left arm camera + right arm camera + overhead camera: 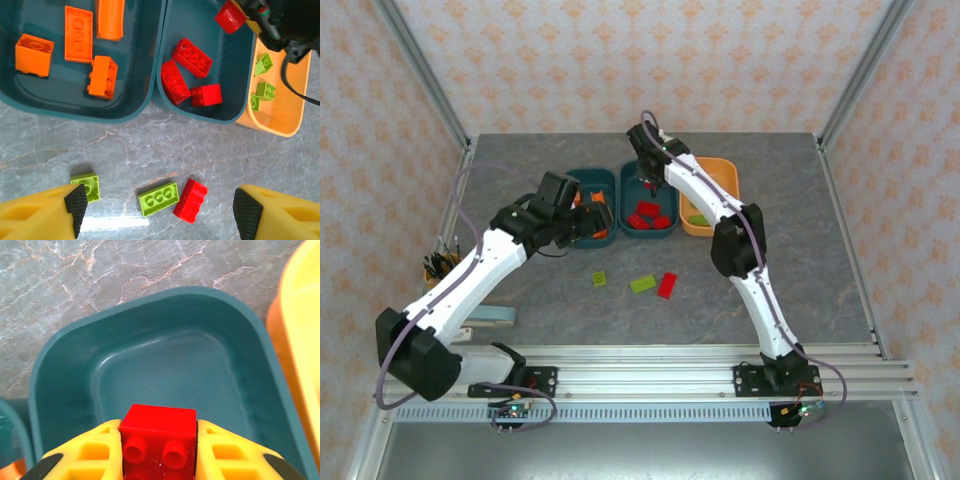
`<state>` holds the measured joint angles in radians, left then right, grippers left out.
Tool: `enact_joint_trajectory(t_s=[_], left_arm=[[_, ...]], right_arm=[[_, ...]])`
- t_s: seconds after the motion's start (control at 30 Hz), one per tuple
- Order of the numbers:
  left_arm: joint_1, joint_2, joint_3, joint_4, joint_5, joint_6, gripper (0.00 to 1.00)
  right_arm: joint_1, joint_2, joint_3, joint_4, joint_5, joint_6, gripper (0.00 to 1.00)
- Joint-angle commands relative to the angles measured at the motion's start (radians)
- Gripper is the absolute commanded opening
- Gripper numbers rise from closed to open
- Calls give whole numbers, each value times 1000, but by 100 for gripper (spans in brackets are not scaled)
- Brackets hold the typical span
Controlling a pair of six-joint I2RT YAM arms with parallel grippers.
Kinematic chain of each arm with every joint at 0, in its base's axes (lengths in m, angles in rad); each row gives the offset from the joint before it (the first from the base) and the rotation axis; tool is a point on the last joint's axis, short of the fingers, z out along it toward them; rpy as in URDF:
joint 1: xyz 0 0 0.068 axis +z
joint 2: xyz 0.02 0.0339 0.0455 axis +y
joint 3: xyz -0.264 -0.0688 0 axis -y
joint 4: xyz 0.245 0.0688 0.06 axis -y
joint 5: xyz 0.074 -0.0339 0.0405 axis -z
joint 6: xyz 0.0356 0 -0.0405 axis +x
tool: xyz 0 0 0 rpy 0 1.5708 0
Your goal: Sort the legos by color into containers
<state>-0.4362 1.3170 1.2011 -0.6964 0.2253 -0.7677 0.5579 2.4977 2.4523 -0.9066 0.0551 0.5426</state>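
Observation:
Three containers stand side by side. The left teal tub (131, 112) holds several orange legos (78, 34). The middle teal tub (220, 114) holds three red legos (192, 57). The orange tub (285, 117) holds lime green legos (265, 90). My right gripper (159, 452) is shut on a red lego (159, 427) above the far end of the middle tub (65, 345). My left gripper (161, 210) hangs open over the table, above three loose legos: a green square (86, 186), a green rectangle (158, 198) and a red one (190, 200).
A cup of pens (438, 266) and a flat pale object (490, 317) lie at the table's left edge. Metal frame posts (420, 80) stand at the back corners and a rail (700, 362) runs along the near edge.

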Motion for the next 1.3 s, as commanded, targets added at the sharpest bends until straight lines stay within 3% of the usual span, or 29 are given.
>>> enact_joint_trajectory(t_s=[0.0,0.2,0.33,0.43,0.57,0.67,1.0,1.13,1.27], left_arm=[[12,23,41,39,3,13,80],[14,45,54,32,4,21,80],[13,35,54,10,0,30,80],[13,21,51,-5,1,31,80],[13,-7,33,-20,6,30,80],[8,-26,12,-31,17,42,79],[-30,-93,-85,-92,-13,48,77],[-30,-215,-153,-198,-140,-41,76],[-32,-390,-256,-309,-233,-143,74]], right_arm=[[-11,70,80,-73,-25,-57,26],[-15,123,94,-32,-46,-66,34],[-15,118,127,-50,-69,-72,46],[-11,64,115,-55,-74,-84,55],[9,-56,49,-44,-43,-111,58],[26,-195,-67,-16,-16,-109,56],[122,-771,-739,152,-52,-128,54],[249,-865,-933,174,-106,-170,56],[390,-830,-1000,204,-122,-163,63]])
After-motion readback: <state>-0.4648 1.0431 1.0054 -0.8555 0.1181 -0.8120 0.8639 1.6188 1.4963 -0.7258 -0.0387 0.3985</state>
